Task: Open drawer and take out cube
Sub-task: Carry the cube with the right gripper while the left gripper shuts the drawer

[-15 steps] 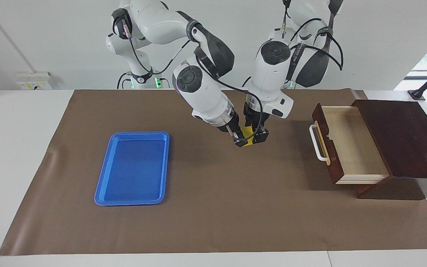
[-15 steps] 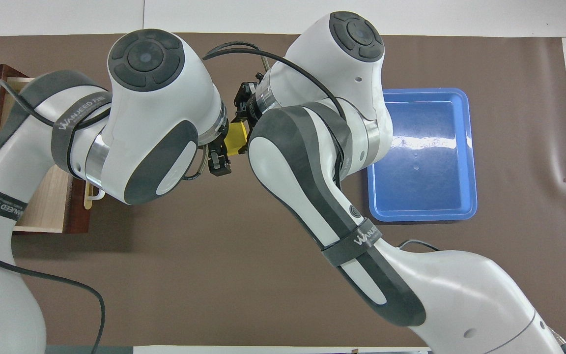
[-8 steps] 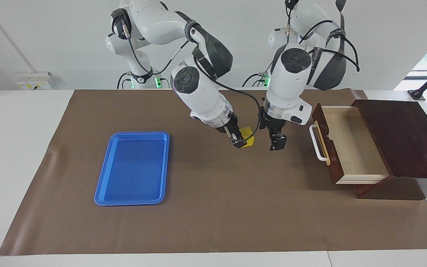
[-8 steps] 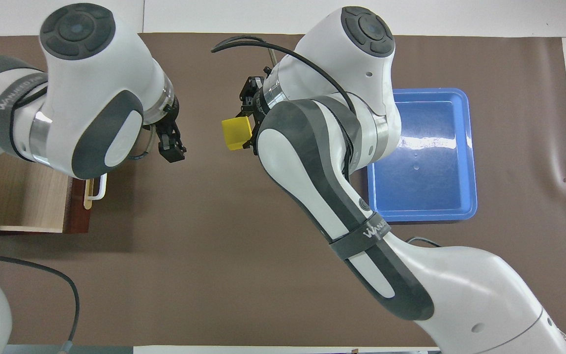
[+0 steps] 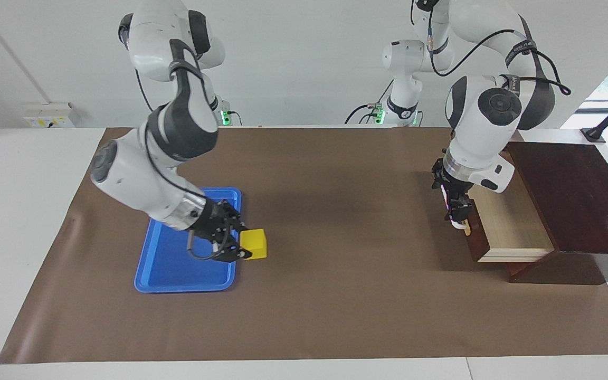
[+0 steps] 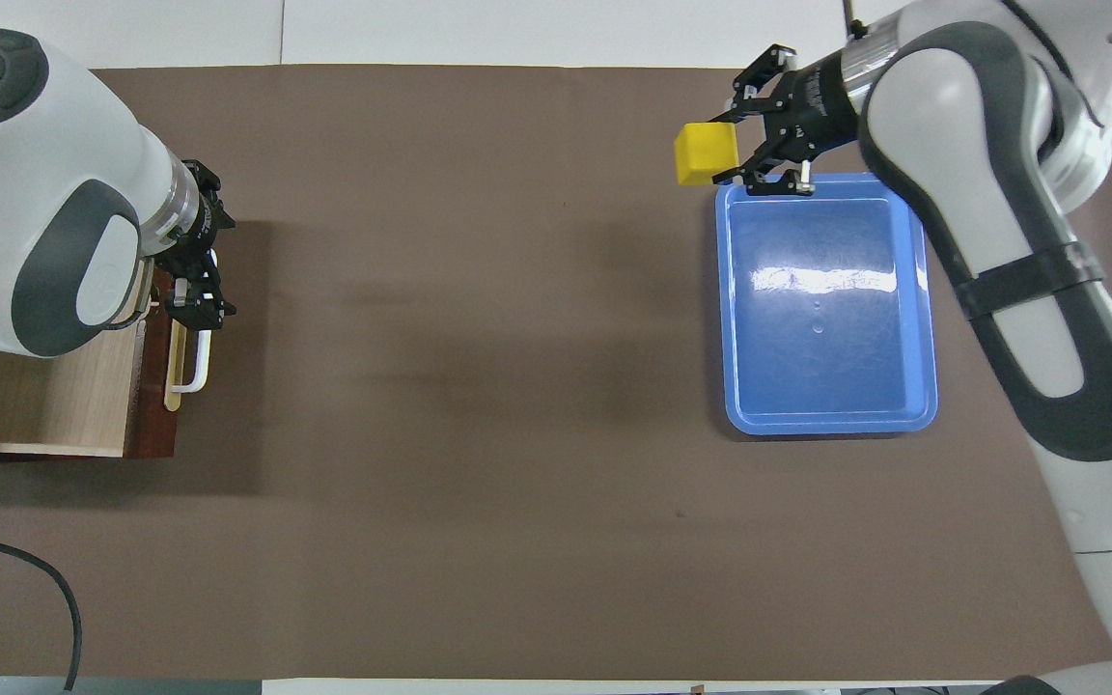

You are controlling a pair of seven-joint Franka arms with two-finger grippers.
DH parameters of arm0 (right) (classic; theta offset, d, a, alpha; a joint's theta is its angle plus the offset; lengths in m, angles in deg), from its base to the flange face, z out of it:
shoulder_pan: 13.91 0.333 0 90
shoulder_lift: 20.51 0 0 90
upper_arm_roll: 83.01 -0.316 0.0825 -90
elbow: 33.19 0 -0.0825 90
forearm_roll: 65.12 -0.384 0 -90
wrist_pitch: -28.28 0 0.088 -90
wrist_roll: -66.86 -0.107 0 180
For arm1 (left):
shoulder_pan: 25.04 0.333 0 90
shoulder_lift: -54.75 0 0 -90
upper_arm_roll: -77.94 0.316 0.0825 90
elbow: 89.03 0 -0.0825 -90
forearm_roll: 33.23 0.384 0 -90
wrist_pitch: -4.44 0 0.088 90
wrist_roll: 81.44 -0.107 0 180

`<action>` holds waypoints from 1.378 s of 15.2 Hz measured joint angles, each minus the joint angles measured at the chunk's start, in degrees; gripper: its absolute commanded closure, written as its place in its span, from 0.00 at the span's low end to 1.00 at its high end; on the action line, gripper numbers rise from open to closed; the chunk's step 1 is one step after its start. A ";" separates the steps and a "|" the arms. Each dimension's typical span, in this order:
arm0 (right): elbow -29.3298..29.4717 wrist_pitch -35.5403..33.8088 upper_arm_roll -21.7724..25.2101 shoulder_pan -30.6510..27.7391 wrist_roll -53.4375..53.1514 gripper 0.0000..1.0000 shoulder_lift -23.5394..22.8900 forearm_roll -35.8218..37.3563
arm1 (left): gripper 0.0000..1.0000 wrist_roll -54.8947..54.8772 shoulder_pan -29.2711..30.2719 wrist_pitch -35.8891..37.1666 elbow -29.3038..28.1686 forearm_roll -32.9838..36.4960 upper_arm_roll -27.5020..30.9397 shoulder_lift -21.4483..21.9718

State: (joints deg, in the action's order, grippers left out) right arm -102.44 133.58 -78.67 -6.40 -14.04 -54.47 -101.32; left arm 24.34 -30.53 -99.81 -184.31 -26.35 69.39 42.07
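Note:
The drawer (image 5: 504,219) stands pulled open at the left arm's end of the table, and its light wood inside (image 6: 54,396) shows nothing in it. My left gripper (image 5: 456,210) is high above the drawer's front, over the end of the white handle (image 6: 197,362) farther from the robots; it also shows in the overhead view (image 6: 195,301). My right gripper (image 5: 243,245) is shut on the yellow cube (image 5: 255,245). It holds the cube in the air over the edge of the blue tray's corner. In the overhead view the right gripper (image 6: 730,152) and the cube (image 6: 706,154) show the same.
The flat blue tray (image 5: 177,266) lies toward the right arm's end of the table, with nothing in it (image 6: 826,367). The dark wooden cabinet top (image 5: 573,195) sits past the drawer at the table's end. A brown mat (image 5: 335,295) covers the table.
My right gripper has carried the cube from the middle of the table to the tray's corner. My left gripper has moved from beside the cube across to above the drawer's handle.

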 measured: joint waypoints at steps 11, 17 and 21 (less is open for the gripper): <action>-17.35 -0.14 0.16 -16.41 16.44 1.00 3.63 -0.29 | 0.00 -12.04 0.52 -11.05 -10.37 -0.18 7.66 3.34; -20.02 2.00 -0.26 -16.60 19.57 1.00 2.54 -0.96 | 0.00 -23.86 1.14 -12.96 -10.36 -0.19 13.77 3.52; -25.36 2.85 -0.27 -16.26 22.56 1.00 3.60 -1.27 | 0.00 -30.84 3.54 -13.48 -10.35 -0.21 15.39 3.54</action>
State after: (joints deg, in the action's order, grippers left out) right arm -127.80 136.43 -78.94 -22.66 8.52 -50.87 -102.59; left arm -6.50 -26.99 -113.29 -194.65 -26.56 84.79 45.61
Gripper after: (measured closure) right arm 0.445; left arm 0.000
